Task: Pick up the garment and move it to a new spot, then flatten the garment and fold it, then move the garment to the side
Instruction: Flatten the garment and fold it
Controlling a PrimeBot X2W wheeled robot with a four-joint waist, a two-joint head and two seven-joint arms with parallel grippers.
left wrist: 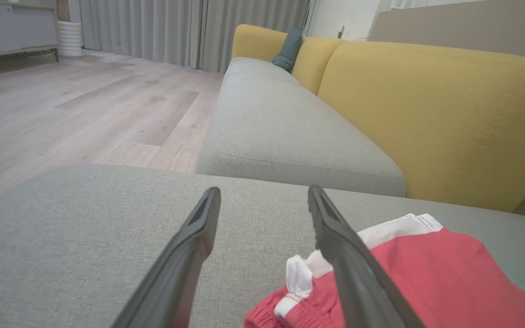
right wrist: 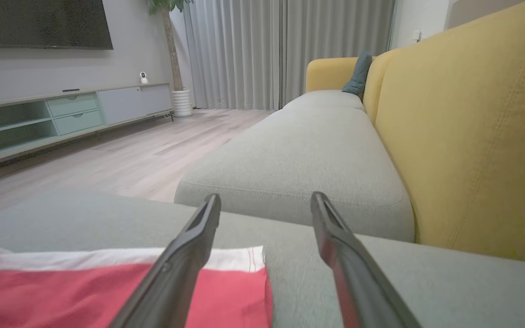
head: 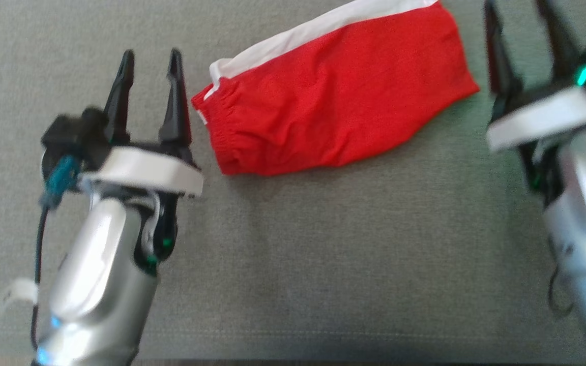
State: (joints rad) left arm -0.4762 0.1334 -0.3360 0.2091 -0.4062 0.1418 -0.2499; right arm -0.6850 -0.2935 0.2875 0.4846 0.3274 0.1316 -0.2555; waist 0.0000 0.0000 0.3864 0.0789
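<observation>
The garment (head: 336, 89) is a pair of red shorts with a white side stripe, folded over and lying on the grey sofa cushion (head: 298, 264). My left gripper (head: 151, 57) stands open just left of its elastic waistband, holding nothing. Off the garment's right end, my right gripper (head: 519, 10) is open and empty too. In the left wrist view the garment (left wrist: 435, 278) lies at the lower right, beside the left gripper (left wrist: 265, 193). Seen from the right wrist, the garment (right wrist: 84, 291) lies at the lower left under the right gripper (right wrist: 266, 199).
The cushion's front seam (head: 293, 335) runs along the bottom of the head view. A yellow sofa back (left wrist: 435, 118) rises behind the seat, with a further grey seat cushion (left wrist: 285, 132) beyond. Wooden floor (right wrist: 121, 155) and a low TV cabinet (right wrist: 62, 114) lie off the sofa.
</observation>
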